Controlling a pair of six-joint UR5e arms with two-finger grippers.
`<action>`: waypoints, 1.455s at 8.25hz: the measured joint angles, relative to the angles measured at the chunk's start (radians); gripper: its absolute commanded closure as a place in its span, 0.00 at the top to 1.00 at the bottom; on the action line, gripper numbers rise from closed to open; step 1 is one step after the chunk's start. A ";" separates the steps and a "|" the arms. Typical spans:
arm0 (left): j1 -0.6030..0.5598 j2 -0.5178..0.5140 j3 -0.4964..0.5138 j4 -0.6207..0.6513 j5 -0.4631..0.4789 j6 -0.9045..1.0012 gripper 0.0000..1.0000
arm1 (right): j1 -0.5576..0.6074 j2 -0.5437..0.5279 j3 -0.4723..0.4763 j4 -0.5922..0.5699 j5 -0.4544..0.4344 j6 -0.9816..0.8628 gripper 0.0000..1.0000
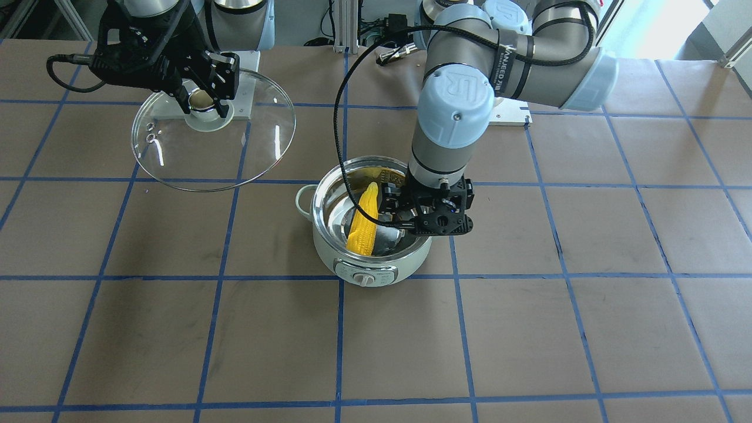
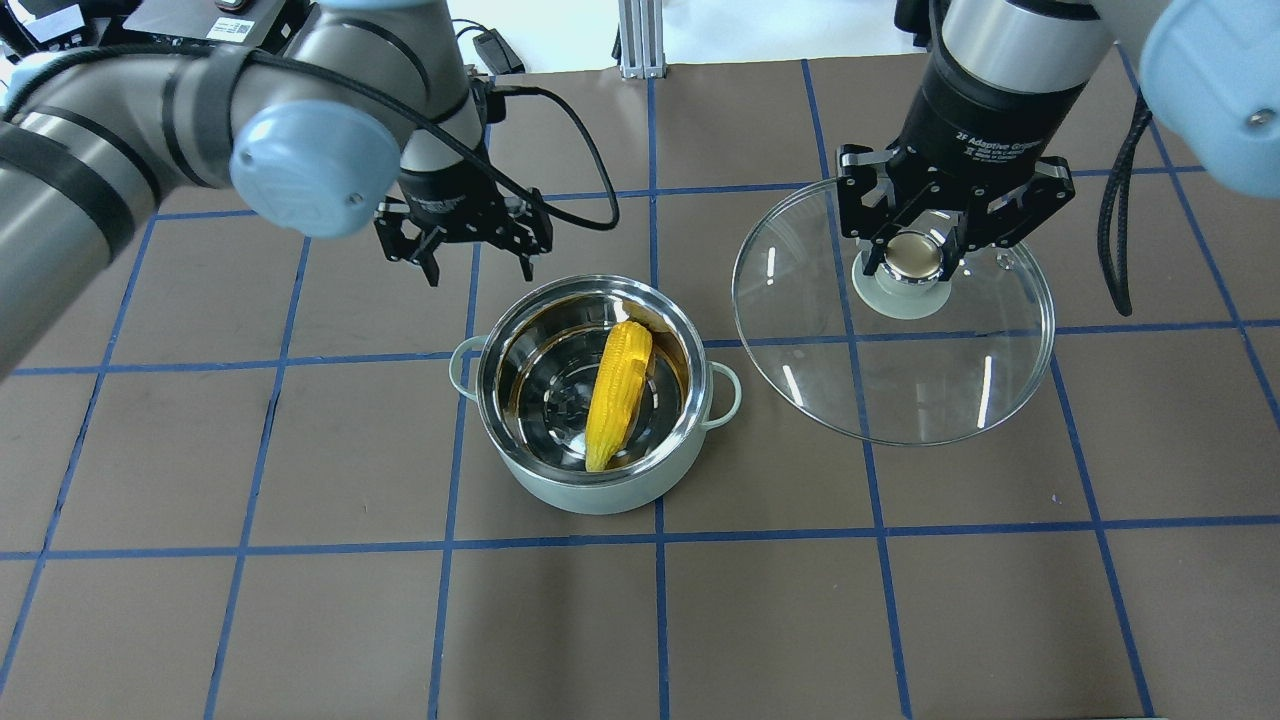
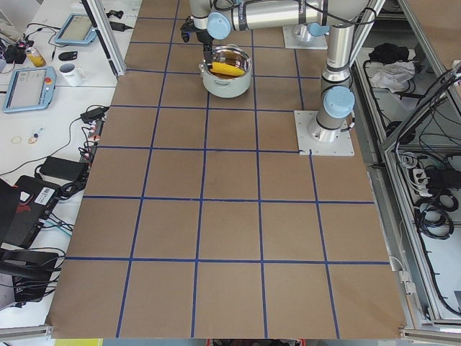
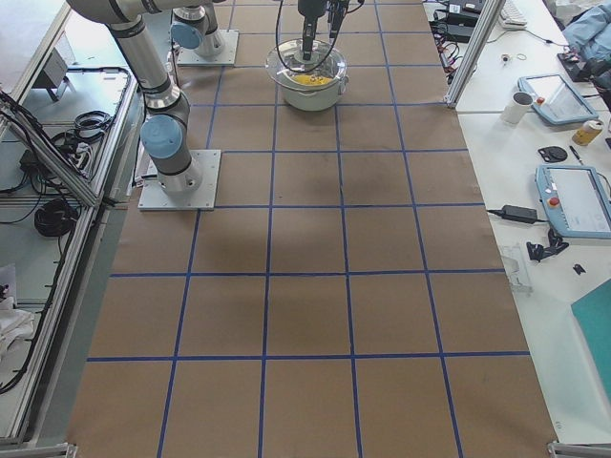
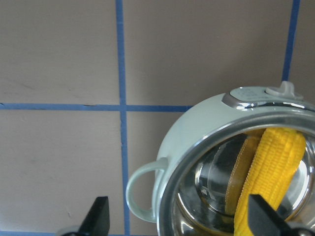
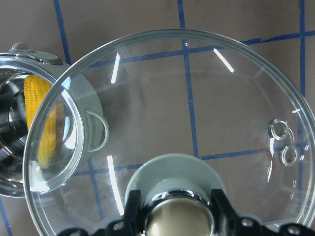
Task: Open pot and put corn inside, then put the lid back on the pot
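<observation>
The mint-green pot [image 2: 590,490] stands open on the table. The yellow corn [image 2: 620,385] lies slanted inside it, its thick end toward the control panel [image 1: 364,276]. My left gripper [image 2: 478,262] is open and empty, just above and beside the pot's rim. In the left wrist view its fingertips [image 5: 101,214] straddle the pot's handle and rim, with the corn [image 5: 270,167] below. My right gripper [image 2: 912,262] is shut on the knob of the glass lid [image 2: 900,370] and holds it tilted in the air, beside the pot. The lid [image 6: 197,98] fills the right wrist view.
Brown table paper with blue tape grid lines lies all around the pot. The arm base plates [image 1: 511,114] sit at the robot's side of the table. Operator desks with tablets and a mug [image 3: 70,72] stand past the far table edge.
</observation>
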 measured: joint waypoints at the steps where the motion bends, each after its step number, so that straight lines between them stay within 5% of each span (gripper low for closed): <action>1: 0.050 0.003 0.061 -0.054 0.001 0.057 1.00 | 0.003 0.003 -0.001 -0.001 0.001 0.006 0.29; 4: 0.140 0.036 0.185 -0.146 0.053 0.127 1.00 | 0.083 0.056 -0.013 -0.039 0.009 0.087 0.29; 8: 0.148 0.088 0.200 -0.152 0.105 0.157 1.00 | 0.360 0.250 -0.020 -0.278 0.013 0.393 0.29; 12: 0.142 0.103 0.198 -0.155 0.096 0.154 1.00 | 0.434 0.344 -0.007 -0.395 0.013 0.454 0.29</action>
